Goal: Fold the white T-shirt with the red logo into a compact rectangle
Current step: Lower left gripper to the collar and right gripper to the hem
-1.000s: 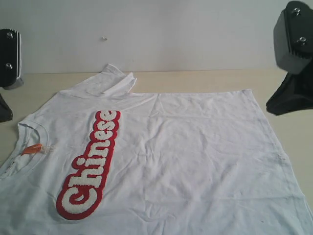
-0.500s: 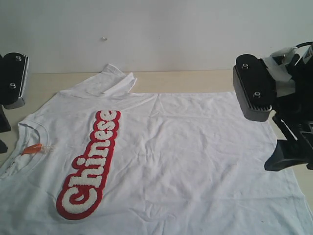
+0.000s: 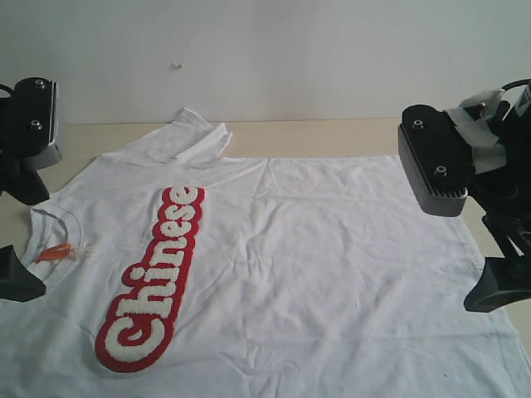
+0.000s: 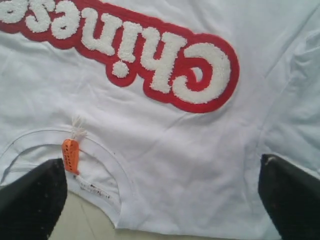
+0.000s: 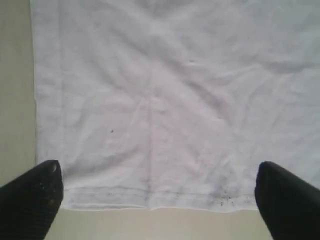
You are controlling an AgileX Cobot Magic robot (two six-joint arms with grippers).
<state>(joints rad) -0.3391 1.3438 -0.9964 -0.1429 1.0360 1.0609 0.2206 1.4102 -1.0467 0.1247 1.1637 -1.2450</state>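
1. My left gripper [image 4: 160,200] stands wide open and holds nothing. Its two black fingers [image 4: 30,200] are spread on either side of the shirt's neck end.
2. My right gripper [image 5: 160,192] is also wide open and empty, with its fingers [image 5: 287,197] spread along the hem [image 5: 150,192].
3. The T-shirt [image 3: 315,249] lies face up and spread out on the table [image 3: 332,137]. It is wrinkled, with its neck to the left and its hem to the right.
4. The logo [image 3: 153,278] sits on the shirt's left half and runs from near to far. It lies just beyond the collar [image 4: 115,170] as seen from my left gripper, and well apart from my right gripper.
5. The orange tag [image 4: 70,155] lies inside the collar, close to one left finger. I cannot tell whether any fingertip touches the cloth.
6. My right gripper is over the hem near the shirt's right edge, where bare table shows just past the cloth.
7. One sleeve [image 3: 187,137] is bunched and folded at the far left edge of the shirt, near the wall [image 3: 290,58].
8. Nothing lies on the shirt between my two grippers.
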